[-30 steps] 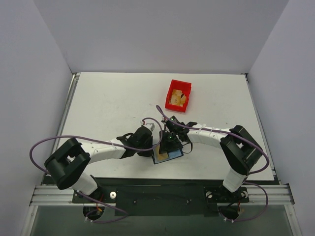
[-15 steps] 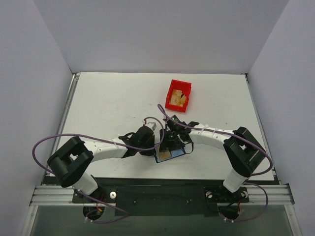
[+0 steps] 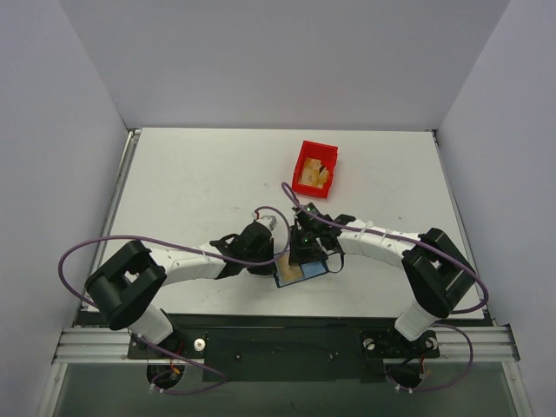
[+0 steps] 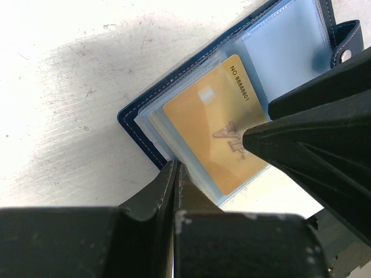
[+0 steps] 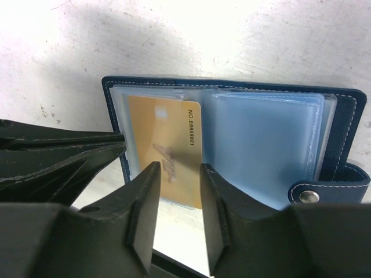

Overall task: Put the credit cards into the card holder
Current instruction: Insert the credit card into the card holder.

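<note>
The small navy-blue folding card holder (image 5: 266, 145) lay open and flat on the white, scratched surface (image 3: 191, 182), close to the near edge and between the two arms, with its clear light-blue plastic sleeves (image 4: 284, 40) facing up. A flat tan-gold rectangular credit card (image 5: 156, 119), with a number printed along one short edge, sat on the left half of the holder. It seemed to be partly inside a sleeve, but how deep it went I could not tell. The left gripper (image 4: 174, 167) came in low from the left. Its jaws were pressed together and their tips touched the left edge of the holder; whether a thin sleeve edge was caught between them was not visible. The right gripper (image 5: 179, 168) stood over the card with its jaws partly apart, one finger above the card and the other just beside the numbered edge, and nothing was gripped between them. If the fingertips touched the card or the plastic, I could not tell. At the right edge of the holder, a narrow strap carried a small silver snap button (image 5: 308, 196). Farther back, well apart from the holder, stood a red plastic bin (image 3: 298, 169) with more cards of the same tan-gold colour lying inside it.
</note>
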Motion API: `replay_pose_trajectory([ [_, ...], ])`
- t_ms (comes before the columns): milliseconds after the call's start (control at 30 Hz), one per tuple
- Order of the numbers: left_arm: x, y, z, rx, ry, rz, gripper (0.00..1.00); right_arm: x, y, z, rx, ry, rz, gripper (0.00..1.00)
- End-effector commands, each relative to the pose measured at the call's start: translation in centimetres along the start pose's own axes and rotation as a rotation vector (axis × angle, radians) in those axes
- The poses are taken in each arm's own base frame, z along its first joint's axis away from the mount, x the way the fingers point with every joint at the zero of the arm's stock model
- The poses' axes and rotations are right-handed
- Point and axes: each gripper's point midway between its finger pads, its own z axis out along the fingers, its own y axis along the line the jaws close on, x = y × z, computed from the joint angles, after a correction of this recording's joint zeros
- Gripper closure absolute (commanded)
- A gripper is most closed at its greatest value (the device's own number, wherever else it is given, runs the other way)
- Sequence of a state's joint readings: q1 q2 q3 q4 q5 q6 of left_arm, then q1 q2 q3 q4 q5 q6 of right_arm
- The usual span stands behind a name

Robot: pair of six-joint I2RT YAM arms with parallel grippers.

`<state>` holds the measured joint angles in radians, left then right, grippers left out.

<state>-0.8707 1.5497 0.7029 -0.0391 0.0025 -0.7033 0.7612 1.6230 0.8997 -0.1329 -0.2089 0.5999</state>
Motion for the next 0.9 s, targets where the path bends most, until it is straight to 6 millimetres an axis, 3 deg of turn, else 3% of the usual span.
replay_pose_trajectory([
  [0, 2.5, 1.7, 0.5, -0.058, 0.074, 0.008, 0.99, -0.2, -0.8, -0.9, 0.035, -0.023, -0.002, 0.74],
  [233, 2.5, 1.7, 0.5, -0.059, 0.076, 0.011, 1.0, -0.6, -1.9, -0.7, 0.059, -0.025, 0.011, 1.0],
  [633, 2.6, 1.9, 0.3, -0.061, 0.072, 0.008, 1.0, -0.5, -3.9, 0.2, 0.148, -0.021, -0.003, 1.0],
  [867, 2.4, 1.7, 0.2, -0.057, 0.067, 0.008, 1.0, 0.3, -3.3, 1.0, 0.112, 0.019, -0.002, 1.0],
])
